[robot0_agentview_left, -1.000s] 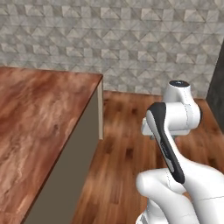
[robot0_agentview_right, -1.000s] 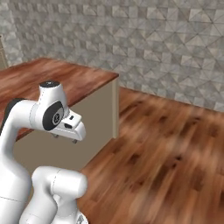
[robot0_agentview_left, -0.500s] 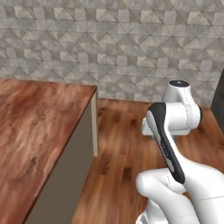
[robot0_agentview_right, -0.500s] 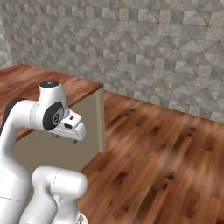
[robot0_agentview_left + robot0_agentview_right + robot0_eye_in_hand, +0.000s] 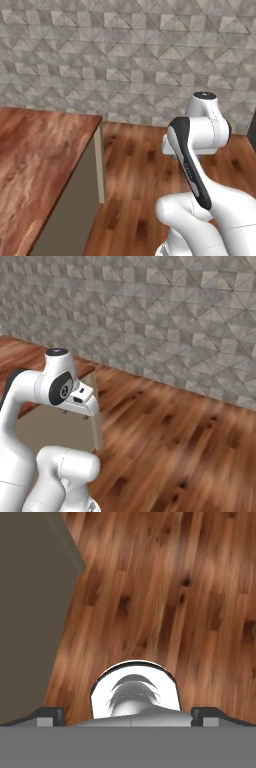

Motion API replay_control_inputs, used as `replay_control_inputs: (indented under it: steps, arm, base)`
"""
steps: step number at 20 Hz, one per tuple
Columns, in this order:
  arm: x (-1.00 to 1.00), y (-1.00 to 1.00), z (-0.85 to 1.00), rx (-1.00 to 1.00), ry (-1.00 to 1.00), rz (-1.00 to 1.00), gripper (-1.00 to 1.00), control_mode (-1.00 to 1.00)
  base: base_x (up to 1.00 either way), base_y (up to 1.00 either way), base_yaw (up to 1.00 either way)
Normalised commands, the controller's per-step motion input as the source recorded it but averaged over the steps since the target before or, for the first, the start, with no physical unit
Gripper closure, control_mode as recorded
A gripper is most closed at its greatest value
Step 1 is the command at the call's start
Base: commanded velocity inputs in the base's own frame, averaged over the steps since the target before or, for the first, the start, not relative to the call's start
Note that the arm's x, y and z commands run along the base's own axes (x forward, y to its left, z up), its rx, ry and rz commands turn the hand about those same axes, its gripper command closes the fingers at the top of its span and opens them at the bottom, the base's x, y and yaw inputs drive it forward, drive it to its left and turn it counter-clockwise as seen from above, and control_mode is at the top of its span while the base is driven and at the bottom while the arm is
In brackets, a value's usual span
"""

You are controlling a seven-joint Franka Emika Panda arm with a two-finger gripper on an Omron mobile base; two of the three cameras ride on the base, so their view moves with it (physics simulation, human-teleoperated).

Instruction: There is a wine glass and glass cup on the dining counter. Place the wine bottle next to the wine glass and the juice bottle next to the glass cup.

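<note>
Gripper (image 5: 131, 714) tucked low over the wood floor (image 5: 165, 587), finger tips barely visible, so cannot tell whether spread or closed; dining counter (image 5: 35, 165) corner sits left of the arm, its top bare here, beige side (image 5: 30, 612) just beside.

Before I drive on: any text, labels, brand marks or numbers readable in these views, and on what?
None. There is no readable writing on the dining counter, the grey tiled wall, the wood floor or the arm. The gripper carries no marking.
</note>
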Motion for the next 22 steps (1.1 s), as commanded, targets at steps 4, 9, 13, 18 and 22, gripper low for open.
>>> replay_control_inputs:
  steps: [4,9,13,18,22]
  arm:
    - [0.00,0.00,0.00,0.00,0.00,0.00,-1.00,1.00]
    - [0.00,0.00,0.00,0.00,0.00,0.00,-1.00,1.00]
    - [0.00,0.00,0.00,0.00,0.00,0.00,-1.00,1.00]
    - [0.00,0.00,0.00,0.00,0.00,0.00,-1.00,1.00]
    - [0.00,0.00,0.00,0.00,0.00,0.00,-1.00,1.00]
  base:
    - [0.94,-0.04,0.01]
    - [0.94,-0.02,0.04]
    - [0.94,-0.02,0.04]
    - [0.94,0.00,0.10]
    - [0.94,0.00,0.13]
